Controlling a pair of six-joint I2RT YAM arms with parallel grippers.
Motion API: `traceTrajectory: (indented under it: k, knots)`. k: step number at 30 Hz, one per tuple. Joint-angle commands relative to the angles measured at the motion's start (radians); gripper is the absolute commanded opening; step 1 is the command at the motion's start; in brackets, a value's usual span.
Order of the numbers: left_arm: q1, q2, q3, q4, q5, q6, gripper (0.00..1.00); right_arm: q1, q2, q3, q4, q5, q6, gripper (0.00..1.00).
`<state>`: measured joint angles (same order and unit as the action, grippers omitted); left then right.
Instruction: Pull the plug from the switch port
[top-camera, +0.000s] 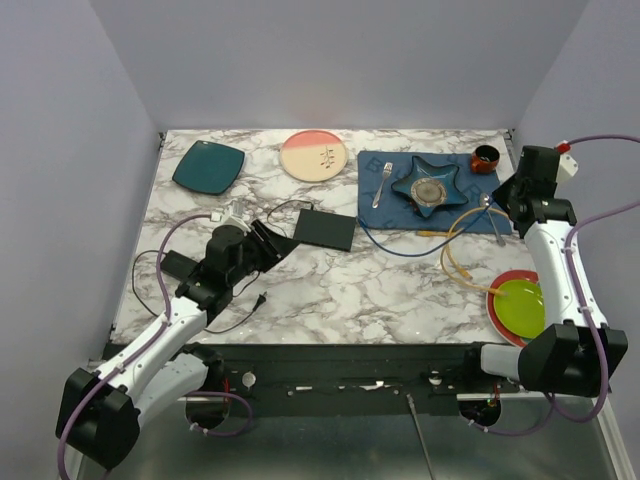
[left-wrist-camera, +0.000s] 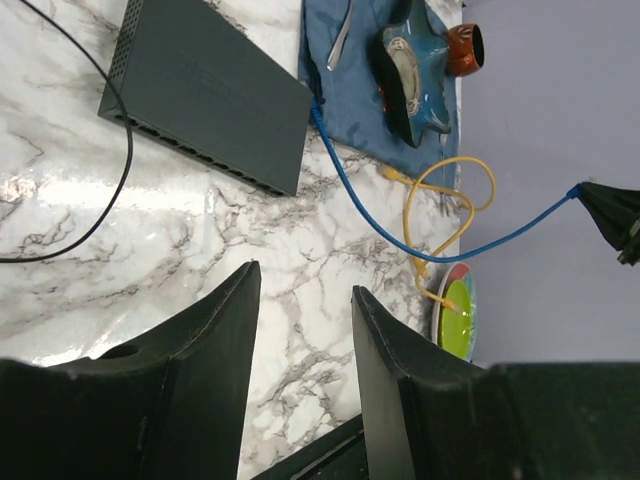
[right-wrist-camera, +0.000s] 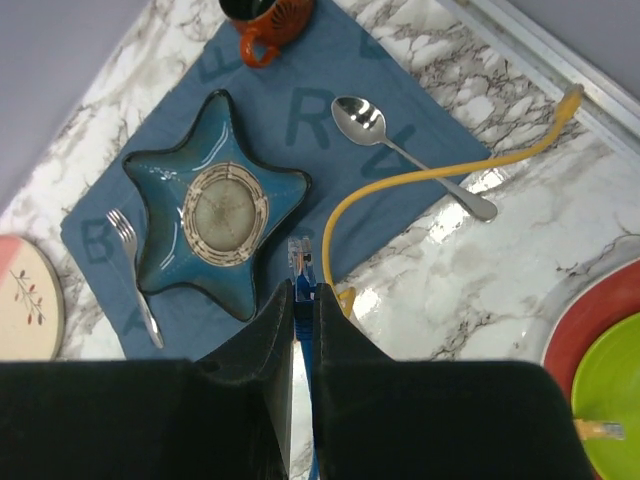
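Right gripper (right-wrist-camera: 303, 290): clamped on the plug (right-wrist-camera: 299, 258) of the blue cable (left-wrist-camera: 400, 235); the plug's clear tip sticks out past the fingertips, over the near edge of the blue mat (right-wrist-camera: 300, 110).
Left gripper (left-wrist-camera: 305, 280): jaws apart with nothing between them, hanging over bare marble just beside the switch (top-camera: 325, 230), not touching it.
Switch: lies flat on the table (top-camera: 380, 290) left of the mat, its row of sockets along the side facing the left gripper.
Blue cable: runs from the switch's right corner in a sagging curve across the marble and up to the right gripper; whether that end sits in a socket I cannot tell.
Yellow cable (right-wrist-camera: 420, 175): loops on the table by the mat's corner, one end on the green plate (top-camera: 520, 305), which sits on a red plate (top-camera: 497, 288).
On the mat: star dish (right-wrist-camera: 215, 205), fork (right-wrist-camera: 135, 285), orange cup (right-wrist-camera: 265, 20), and spoon (right-wrist-camera: 400, 150) with its handle off the edge.
Black cord (left-wrist-camera: 110, 200): thin, curving on the marble left of the switch.
Far edge: teal plate (top-camera: 208, 166) and pink plate (top-camera: 313, 156).
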<state>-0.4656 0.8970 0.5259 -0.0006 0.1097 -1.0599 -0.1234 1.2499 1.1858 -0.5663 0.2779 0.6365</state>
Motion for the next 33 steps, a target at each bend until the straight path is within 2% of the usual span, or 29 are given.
traceTrajectory:
  k: [1, 2, 3, 4, 5, 9, 12, 14, 17, 18, 19, 21, 25, 28, 33]
  knots:
    - [0.002, -0.038, -0.038, -0.004, 0.030, 0.000, 0.50, 0.001, -0.018, -0.029, 0.032, 0.012, -0.021, 0.01]
    - [0.002, -0.038, -0.047, -0.004, 0.030, 0.000, 0.50, -0.001, -0.023, -0.044, 0.037, 0.010, -0.026, 0.10]
    - [0.002, -0.036, -0.052, -0.004, 0.033, -0.003, 0.51, -0.001, -0.026, -0.063, 0.036, 0.007, -0.027, 0.35]
    - [0.001, -0.029, -0.055, 0.019, 0.038, -0.005, 0.51, -0.001, -0.046, -0.072, 0.034, -0.003, -0.015, 0.48]
    - [0.002, -0.024, -0.058, 0.025, 0.039, -0.005, 0.51, -0.001, -0.062, -0.080, 0.026, -0.049, 0.000, 0.54]
    - [0.002, -0.003, -0.058, 0.036, 0.045, -0.005, 0.50, 0.021, -0.210, -0.172, 0.146, -0.212, 0.066, 0.70]
    - [0.001, 0.009, -0.056, 0.037, 0.041, -0.006, 0.50, 0.122, -0.213, -0.155, 0.183, -0.249, 0.051, 0.71]
    - [0.001, 0.025, -0.056, 0.042, 0.036, -0.011, 0.51, 0.226, -0.163, -0.092, 0.172, -0.273, 0.008, 0.69]
    - [-0.001, 0.065, -0.055, 0.045, 0.035, -0.021, 0.50, 0.319, 0.006, -0.023, 0.186, -0.405, -0.030, 0.49]
    - [-0.004, 0.075, -0.052, 0.044, 0.033, -0.020, 0.50, 0.343, 0.050, -0.003, 0.184, -0.420, -0.037, 0.29]
    - [-0.004, 0.094, -0.050, 0.044, 0.030, -0.020, 0.50, 0.363, 0.142, 0.015, 0.186, -0.431, -0.043, 0.19]
    - [-0.008, 0.108, -0.047, 0.024, -0.001, -0.017, 0.49, 0.418, 0.222, 0.073, 0.184, -0.453, -0.063, 0.08]
    - [-0.015, 0.125, -0.052, 0.002, -0.060, 0.008, 0.49, 0.491, 0.377, 0.150, 0.219, -0.459, -0.090, 0.00]
    - [-0.015, 0.175, -0.032, -0.018, -0.087, 0.017, 0.48, 0.533, 0.517, 0.274, 0.220, -0.488, -0.103, 0.00]
    - [-0.018, 0.302, 0.019, -0.007, -0.082, 0.003, 0.41, 0.570, 0.765, 0.486, 0.141, -0.493, -0.109, 0.00]
